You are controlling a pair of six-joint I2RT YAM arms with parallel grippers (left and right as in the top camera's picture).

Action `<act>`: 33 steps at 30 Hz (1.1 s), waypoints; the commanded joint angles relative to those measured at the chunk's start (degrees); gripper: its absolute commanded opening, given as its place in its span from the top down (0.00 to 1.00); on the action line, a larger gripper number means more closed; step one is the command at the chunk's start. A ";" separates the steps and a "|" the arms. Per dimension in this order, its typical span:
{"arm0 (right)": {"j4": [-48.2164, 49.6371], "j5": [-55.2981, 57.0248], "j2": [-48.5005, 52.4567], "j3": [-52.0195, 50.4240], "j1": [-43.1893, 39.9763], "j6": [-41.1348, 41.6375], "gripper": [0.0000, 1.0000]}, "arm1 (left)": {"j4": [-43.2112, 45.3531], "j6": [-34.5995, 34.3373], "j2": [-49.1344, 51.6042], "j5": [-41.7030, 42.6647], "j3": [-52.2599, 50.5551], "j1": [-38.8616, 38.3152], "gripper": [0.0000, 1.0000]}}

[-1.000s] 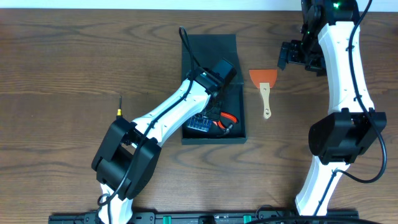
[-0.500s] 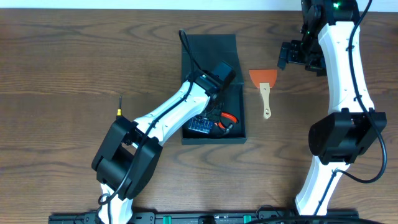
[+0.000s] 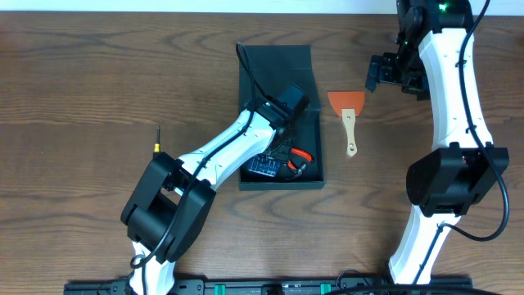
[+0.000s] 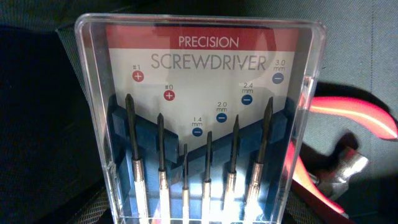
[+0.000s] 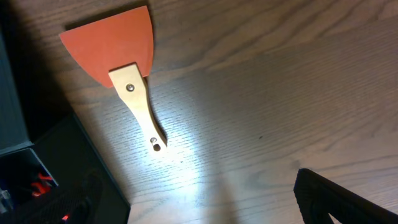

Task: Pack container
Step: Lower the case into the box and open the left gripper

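Note:
The container [image 3: 277,65] is a dark box lying open mid-table, its flap lid folded back at the far end. Inside lie a clear precision screwdriver case [image 3: 266,165] and red-handled pliers [image 3: 300,156]. My left gripper [image 3: 280,141] reaches into the box. In the left wrist view the case [image 4: 205,112] fills the frame, its sides between my finger pads [image 4: 84,208], with the pliers [image 4: 351,118] to its right. My right gripper [image 3: 383,74] hangs open over bare table, right of an orange-bladed scraper [image 3: 347,115]. That scraper [image 5: 118,50] lies ahead in the right wrist view.
A small screwdriver [image 3: 155,141] lies alone on the wooden table left of the box. The box's dark wall [image 5: 18,118] shows at the left edge of the right wrist view.
My left wrist has shifted slightly down and left over the box. The case has moved slightly with it; the pliers, scraper and right arm have not moved.

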 commanded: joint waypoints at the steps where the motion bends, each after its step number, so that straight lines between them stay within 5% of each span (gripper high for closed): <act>1: 0.02 0.00 -0.26 0.90 0.00 -0.42 0.01 | 0.17 0.96 0.70 0.35 -0.24 -0.11 0.38; 12: 0.13 -0.02 -0.26 0.90 0.00 -0.44 0.01 | 0.26 1.62 0.70 0.37 -0.24 -0.11 0.21; 24: 0.13 -0.02 -0.26 0.90 0.00 -0.42 0.01 | 0.00 5.05 0.55 0.37 0.74 -0.11 0.21; 33: 0.13 -0.02 -0.26 0.90 0.00 -0.42 0.01 | -3.26 5.66 -3.28 0.17 11.08 1.55 0.25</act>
